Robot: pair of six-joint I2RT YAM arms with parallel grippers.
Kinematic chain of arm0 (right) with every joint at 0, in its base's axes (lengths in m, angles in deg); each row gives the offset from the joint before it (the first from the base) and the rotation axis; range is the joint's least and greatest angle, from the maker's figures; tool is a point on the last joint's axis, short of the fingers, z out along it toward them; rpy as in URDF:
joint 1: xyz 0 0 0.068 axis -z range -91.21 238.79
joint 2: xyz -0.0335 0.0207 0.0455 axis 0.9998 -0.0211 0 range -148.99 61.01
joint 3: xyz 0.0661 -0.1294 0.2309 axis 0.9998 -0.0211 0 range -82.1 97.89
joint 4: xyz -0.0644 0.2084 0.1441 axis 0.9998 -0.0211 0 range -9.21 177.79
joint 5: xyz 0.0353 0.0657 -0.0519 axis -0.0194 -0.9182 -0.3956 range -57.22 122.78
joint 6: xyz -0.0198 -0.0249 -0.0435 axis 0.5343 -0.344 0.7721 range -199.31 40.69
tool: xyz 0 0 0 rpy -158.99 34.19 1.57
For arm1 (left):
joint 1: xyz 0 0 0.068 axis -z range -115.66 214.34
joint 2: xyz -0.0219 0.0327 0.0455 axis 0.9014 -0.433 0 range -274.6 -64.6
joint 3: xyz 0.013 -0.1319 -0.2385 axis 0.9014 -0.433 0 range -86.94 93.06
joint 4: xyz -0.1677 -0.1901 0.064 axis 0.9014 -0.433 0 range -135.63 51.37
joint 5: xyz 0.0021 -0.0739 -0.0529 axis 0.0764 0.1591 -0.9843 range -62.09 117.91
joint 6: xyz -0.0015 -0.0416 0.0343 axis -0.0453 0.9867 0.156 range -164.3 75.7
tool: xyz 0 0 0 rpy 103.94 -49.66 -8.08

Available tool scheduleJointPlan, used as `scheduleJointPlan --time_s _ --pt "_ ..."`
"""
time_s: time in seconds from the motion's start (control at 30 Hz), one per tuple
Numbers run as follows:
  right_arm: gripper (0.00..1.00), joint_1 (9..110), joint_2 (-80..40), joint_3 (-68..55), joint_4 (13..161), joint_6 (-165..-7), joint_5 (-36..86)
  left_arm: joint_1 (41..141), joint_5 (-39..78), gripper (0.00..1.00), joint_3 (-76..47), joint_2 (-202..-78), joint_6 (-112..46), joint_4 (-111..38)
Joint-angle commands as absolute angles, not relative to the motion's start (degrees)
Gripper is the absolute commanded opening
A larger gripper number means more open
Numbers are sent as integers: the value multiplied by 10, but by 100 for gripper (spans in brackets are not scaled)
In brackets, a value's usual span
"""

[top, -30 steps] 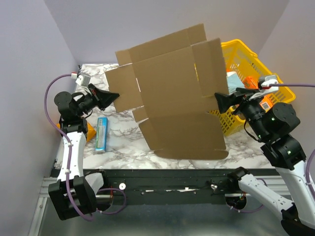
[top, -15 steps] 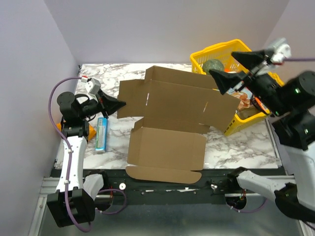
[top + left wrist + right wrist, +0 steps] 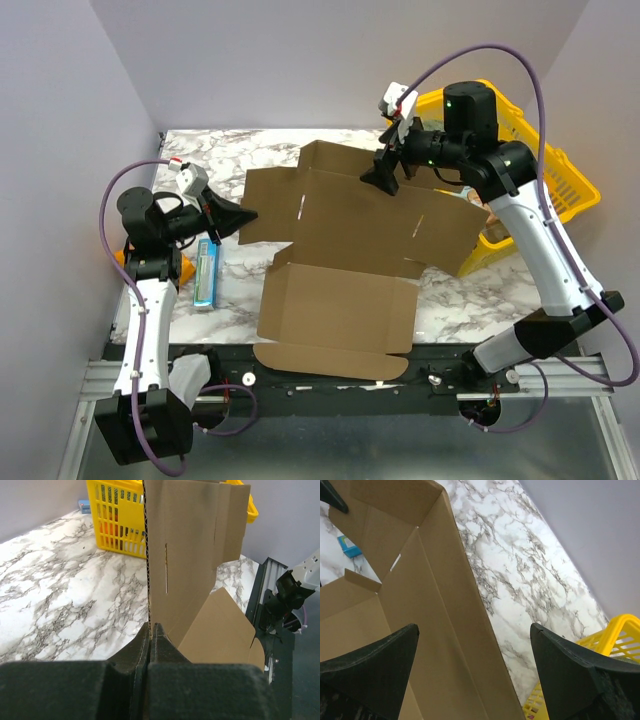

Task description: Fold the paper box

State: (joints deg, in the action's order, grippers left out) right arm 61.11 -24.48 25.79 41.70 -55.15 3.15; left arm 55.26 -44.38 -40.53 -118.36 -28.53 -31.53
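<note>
- We find the paper box (image 3: 340, 270) opened out in the middle of the surface (image 3: 480, 295), between the two arms.
- Its near panel lies flat, and the nearest flap overhangs the near edge of the surface.
- Its far panel stands raised and tilted. Its right end is just beside the yellow basket (image 3: 565, 190); we cannot tell whether they touch.
- The left fingers (image 3: 232, 214) are clenched on the left edge of the raised panel, with the cardboard pinched between them.
- The right fingers (image 3: 383, 177) are released and spread wide at the top edge of the far panel, one on each side, grasping nothing.
- A small blue-green carton (image 3: 206, 272) lies on the left of the surface, near the left arm and apart from the box.
</note>
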Motion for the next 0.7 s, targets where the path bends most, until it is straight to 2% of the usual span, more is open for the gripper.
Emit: scheduleJointPlan --time_s 0.0,0.1,0.13,0.17,0.4,0.43,0.5,0.53,0.6,0.63,0.67 --pt "99 609 -267 304 376 -509 16 556 -471 0 -395 -1172 -295 -323" --pt "95 610 -271 293 381 -510 21 556 -471 0 -394 -1172 -298 -326" --pt "84 610 -273 287 384 -512 23 556 -470 0 -394 -1172 -300 -328" --pt "79 610 -274 287 383 -515 22 556 -470 0 -393 -1171 -301 -330" --pt "55 610 -278 280 364 -530 -36 556 -475 0 -393 -1172 -305 -333" --pt "43 610 -280 282 361 -531 -42 556 -477 0 -393 -1172 -306 -333" --pt "37 610 -285 288 351 -533 -53 557 -479 0 -394 -1170 -308 -333" --pt "26 610 -285 289 349 -535 -54 557 -478 0 -395 -1169 -307 -333" --pt "18 610 -284 286 348 -539 -57 558 -474 0 -395 -1170 -307 -333" --pt "8 610 -281 283 350 -541 -61 559 -472 0 -395 -1171 -306 -333" --pt "3 610 -278 277 355 -544 -63 560 -465 0 -395 -1171 -307 -333"
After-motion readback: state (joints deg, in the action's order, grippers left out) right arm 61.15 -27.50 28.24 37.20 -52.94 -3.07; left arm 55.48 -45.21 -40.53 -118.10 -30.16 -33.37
